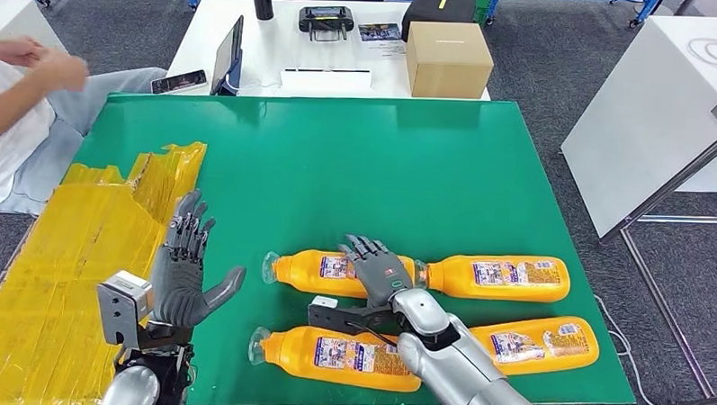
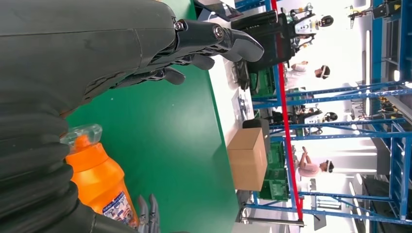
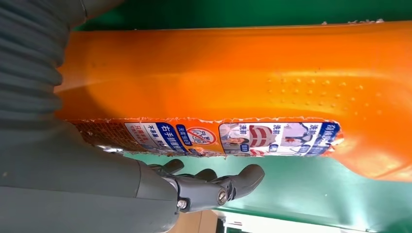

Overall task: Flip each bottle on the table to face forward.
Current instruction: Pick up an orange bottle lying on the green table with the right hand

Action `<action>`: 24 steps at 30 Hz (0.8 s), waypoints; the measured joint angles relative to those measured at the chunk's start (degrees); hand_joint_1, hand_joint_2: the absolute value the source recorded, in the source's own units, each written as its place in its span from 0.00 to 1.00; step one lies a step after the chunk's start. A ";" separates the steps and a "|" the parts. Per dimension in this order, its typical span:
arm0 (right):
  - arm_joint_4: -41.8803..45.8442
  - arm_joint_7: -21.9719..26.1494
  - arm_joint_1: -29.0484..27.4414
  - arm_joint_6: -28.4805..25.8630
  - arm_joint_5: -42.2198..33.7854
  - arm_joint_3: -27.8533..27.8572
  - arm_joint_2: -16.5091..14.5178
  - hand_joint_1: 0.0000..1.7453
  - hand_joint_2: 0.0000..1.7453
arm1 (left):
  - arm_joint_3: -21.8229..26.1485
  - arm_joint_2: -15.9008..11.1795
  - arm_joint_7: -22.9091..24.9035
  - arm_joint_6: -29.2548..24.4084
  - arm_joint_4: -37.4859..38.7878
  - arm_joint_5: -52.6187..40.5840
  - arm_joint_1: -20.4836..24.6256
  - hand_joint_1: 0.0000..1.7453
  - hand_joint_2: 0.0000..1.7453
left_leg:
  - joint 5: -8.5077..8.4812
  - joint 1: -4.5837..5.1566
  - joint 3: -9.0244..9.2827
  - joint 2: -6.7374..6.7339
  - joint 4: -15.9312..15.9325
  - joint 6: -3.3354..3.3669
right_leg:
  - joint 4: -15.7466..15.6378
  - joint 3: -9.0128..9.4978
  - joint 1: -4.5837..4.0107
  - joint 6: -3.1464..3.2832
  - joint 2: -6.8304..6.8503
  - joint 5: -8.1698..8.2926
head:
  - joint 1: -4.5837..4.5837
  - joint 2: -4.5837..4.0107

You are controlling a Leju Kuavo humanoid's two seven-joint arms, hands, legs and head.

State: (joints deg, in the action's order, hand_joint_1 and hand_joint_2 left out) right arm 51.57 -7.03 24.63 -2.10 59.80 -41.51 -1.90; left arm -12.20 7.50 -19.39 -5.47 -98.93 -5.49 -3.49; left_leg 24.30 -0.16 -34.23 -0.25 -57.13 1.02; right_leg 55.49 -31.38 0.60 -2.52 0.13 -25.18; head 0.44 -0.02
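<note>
Under the right hand [image 1: 380, 268], which lies flat with fingers spread, touching but not grasping, the rear-left bottle [image 1: 321, 270] lies on the green worktop [image 1: 356, 166], long axis nine-to-three with cap at nine, while the empty, spread left hand [image 1: 186, 268] hovers farther off at nine.

Four bottles on the table [image 1: 339, 148] — two rows
Far pair [image 1: 321, 270] [image 1: 505, 277] behind near pair [image 1: 331, 356] [image 1: 539, 342]; right hand [image 1: 380, 268] between the far two.

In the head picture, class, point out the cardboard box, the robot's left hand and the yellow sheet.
cardboard box [image 1: 448, 69], head view, front face.
left hand [image 1: 183, 273], head view, palm.
yellow sheet [image 1: 74, 256], head view, wrinkled middle.
</note>
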 joint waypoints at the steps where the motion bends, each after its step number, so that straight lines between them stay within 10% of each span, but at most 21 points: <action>1: -0.18 -0.35 0.12 -0.14 0.25 -0.13 -0.04 0.00 1.00 | 0.03 0.00 0.07 0.02 0.01 0.04 0.00 0.00 1.00 | 0.00 0.00 0.02 0.00 0.00 0.00 | 0.00 0.02 0.00 0.00 0.00 0.00 | 0.00 0.00; 24: -1.04 -6.66 0.42 -1.96 5.34 -1.11 -1.12 0.00 1.00 | 1.61 0.15 1.34 1.08 0.10 0.51 -0.33 0.00 1.00 | 0.00 0.00 0.13 0.00 0.00 0.00 | 0.00 0.14 0.00 0.00 0.00 0.00 | 0.00 0.00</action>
State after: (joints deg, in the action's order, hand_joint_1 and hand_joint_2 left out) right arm 50.53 -13.69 25.05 -4.06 65.13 -42.62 -3.02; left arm -10.59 7.65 -18.05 -4.39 -98.83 -4.98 -3.82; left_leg 24.30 -0.16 -34.10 -0.25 -57.13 1.02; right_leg 55.49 -31.24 0.60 -2.52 0.14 -25.18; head 0.44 -0.02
